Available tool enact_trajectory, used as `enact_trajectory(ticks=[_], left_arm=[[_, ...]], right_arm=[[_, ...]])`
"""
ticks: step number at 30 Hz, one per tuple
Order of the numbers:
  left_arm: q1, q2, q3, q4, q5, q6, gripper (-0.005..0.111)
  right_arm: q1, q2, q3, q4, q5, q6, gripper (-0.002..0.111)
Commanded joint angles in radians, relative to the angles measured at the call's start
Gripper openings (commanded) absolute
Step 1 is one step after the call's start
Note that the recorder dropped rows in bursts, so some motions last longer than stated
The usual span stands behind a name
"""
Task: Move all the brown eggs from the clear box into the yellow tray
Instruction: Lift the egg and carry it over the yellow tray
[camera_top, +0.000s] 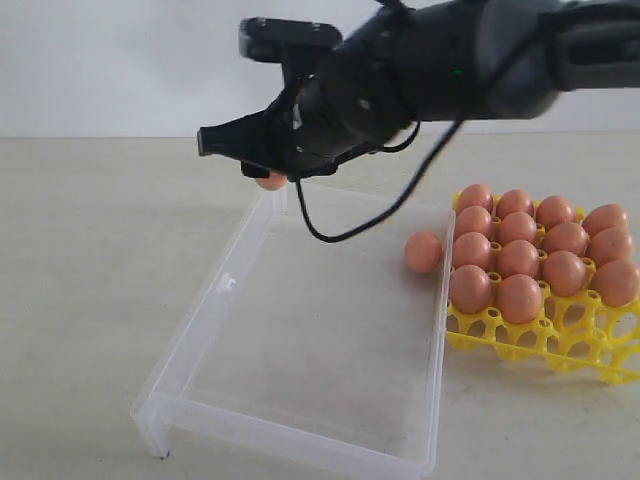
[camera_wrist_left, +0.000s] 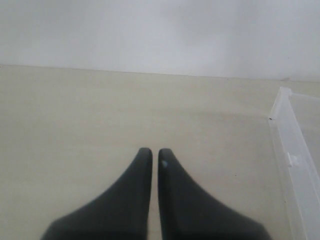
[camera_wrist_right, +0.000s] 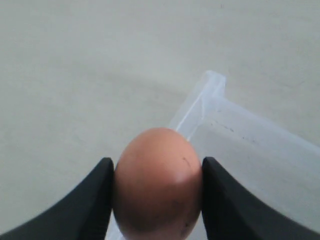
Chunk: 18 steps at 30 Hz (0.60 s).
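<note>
One brown egg (camera_top: 272, 181) is held pinched between the two dark fingers of the right gripper (camera_wrist_right: 157, 160), which is reached across from the right of the exterior view. The egg is carried in the air above the far left corner of the clear box (camera_top: 190, 350). That corner can be seen just behind the egg in the right wrist view. A second egg (camera_top: 424, 251) is left inside the box, lying on its floor against the wall next to the yellow tray (camera_top: 590, 350). The tray is set just beside the box on the pale table (camera_top: 90, 260), and its farther rows are filled with brown eggs (camera_top: 519, 258), while open lattice cells are shown along its near edge. The left gripper (camera_wrist_left: 151, 152) is seen with its fingers pressed almost together and nothing between them, above bare table near one long wall of the box.
</note>
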Motion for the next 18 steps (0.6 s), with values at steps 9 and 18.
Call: enact_trajectory(ticks=[9, 18], left_arm=[[-0.002, -0.002, 0.003, -0.003, -0.008, 0.002, 0.004], [-0.002, -0.002, 0.003, -0.003, -0.006, 0.002, 0.004]], right_arm=[[-0.563, -0.435, 0.684, -0.113, -0.759, 0.373, 0.0], [-1.058, -0.43, 0.696, -0.931, -1.401, 0.734, 0.0]])
